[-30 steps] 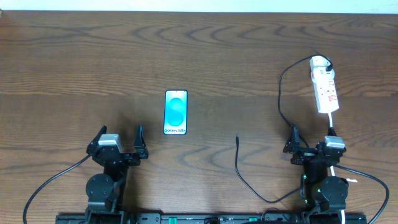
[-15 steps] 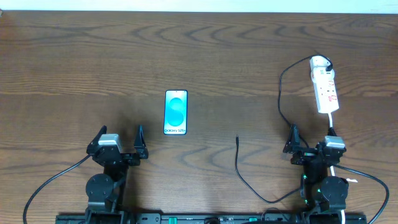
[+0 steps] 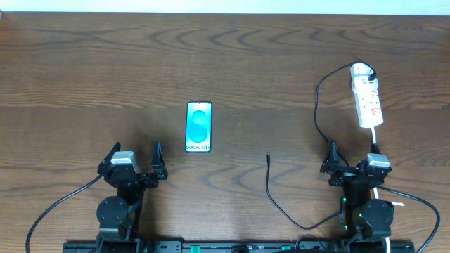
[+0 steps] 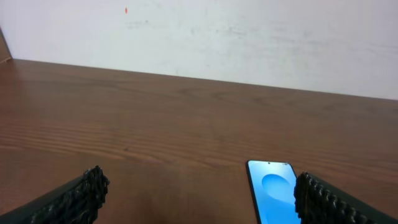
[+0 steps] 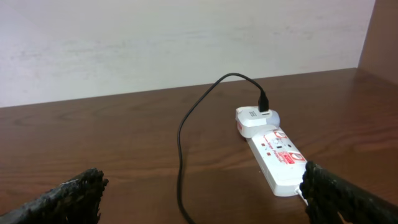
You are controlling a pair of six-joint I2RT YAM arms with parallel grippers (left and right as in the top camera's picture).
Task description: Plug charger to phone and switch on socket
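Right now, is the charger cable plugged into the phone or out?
Out. The charger's connector tip lies loose on the table, apart from the phone, off to its right.

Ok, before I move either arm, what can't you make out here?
Power strip switch: on or off unreadable, too small in overhead and right wrist views.
Phone port: near end cut off by left wrist view's bottom edge; too small overhead.
Charger connector tip: orientation too small overhead.
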